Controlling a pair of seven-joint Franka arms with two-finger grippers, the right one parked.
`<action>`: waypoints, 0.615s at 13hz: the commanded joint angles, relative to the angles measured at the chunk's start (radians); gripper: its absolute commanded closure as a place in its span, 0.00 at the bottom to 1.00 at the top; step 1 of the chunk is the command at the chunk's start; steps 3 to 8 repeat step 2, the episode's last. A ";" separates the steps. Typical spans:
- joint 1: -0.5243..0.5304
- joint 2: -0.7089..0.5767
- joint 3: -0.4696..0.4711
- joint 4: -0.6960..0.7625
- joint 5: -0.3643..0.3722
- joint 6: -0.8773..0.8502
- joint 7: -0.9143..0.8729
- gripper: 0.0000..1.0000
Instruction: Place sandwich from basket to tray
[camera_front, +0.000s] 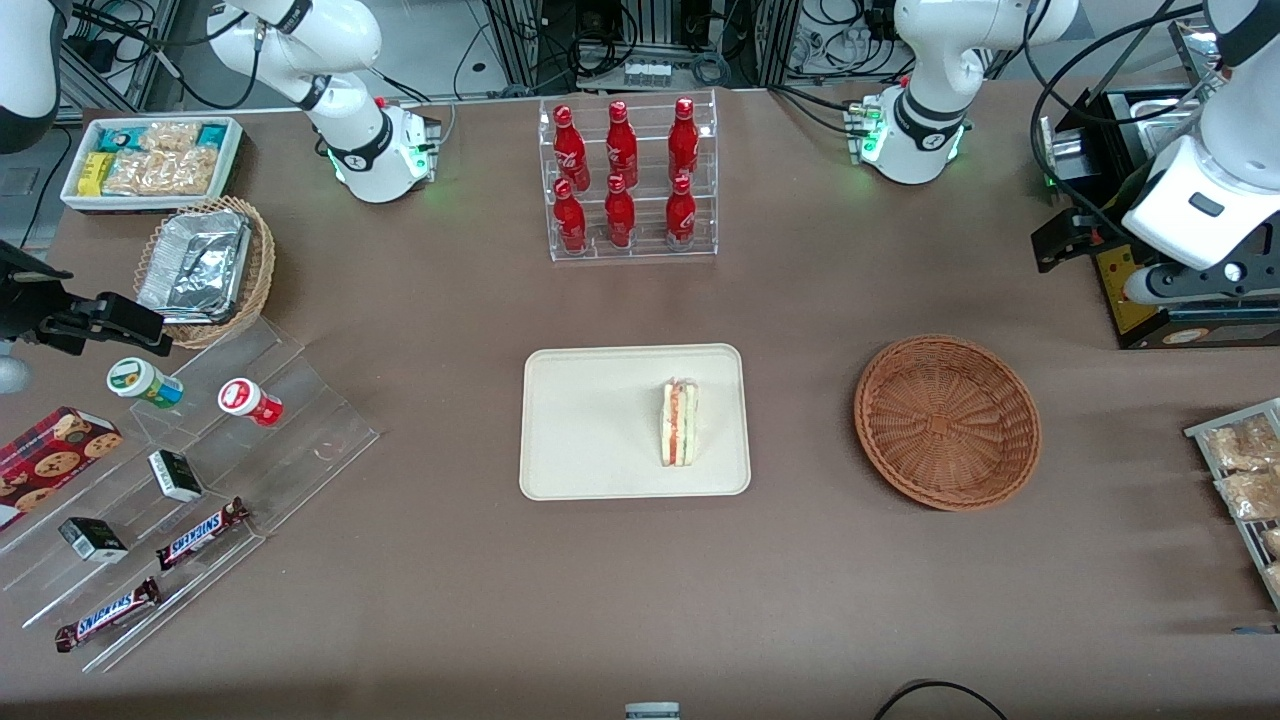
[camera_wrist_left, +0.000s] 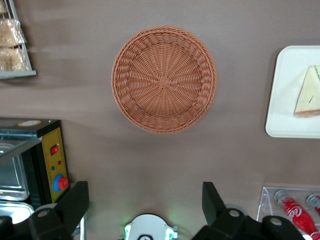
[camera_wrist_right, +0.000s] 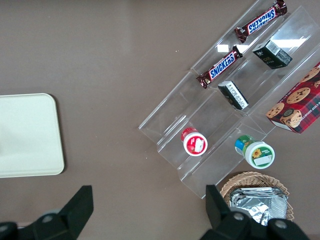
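Observation:
The sandwich (camera_front: 679, 421), a pale wedge with red, white and green layers, lies on the cream-white tray (camera_front: 590, 420) at the table's middle, toward the tray's basket-side edge. It also shows in the left wrist view as the sandwich (camera_wrist_left: 308, 98) on the tray (camera_wrist_left: 285, 90). The reddish-brown wicker basket (camera_front: 946, 421) (camera_wrist_left: 164, 79) stands beside the tray, toward the working arm's end, with nothing in it. My gripper (camera_front: 1065, 243) (camera_wrist_left: 145, 200) hangs high above the table, farther from the front camera than the basket, open, with nothing between its fingers.
A clear rack of red bottles (camera_front: 627, 180) stands farther back than the tray. A black appliance (camera_front: 1150, 200) and a rack of packaged snacks (camera_front: 1240, 470) sit at the working arm's end. A stepped acrylic stand (camera_front: 170, 480), foil-lined basket (camera_front: 205, 265) and white snack bin (camera_front: 150, 160) lie toward the parked arm's end.

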 joint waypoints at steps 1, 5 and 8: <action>0.012 -0.017 0.033 -0.028 -0.005 0.005 0.071 0.00; 0.012 -0.014 0.039 -0.028 -0.005 0.009 0.071 0.00; 0.012 -0.014 0.039 -0.028 -0.005 0.009 0.071 0.00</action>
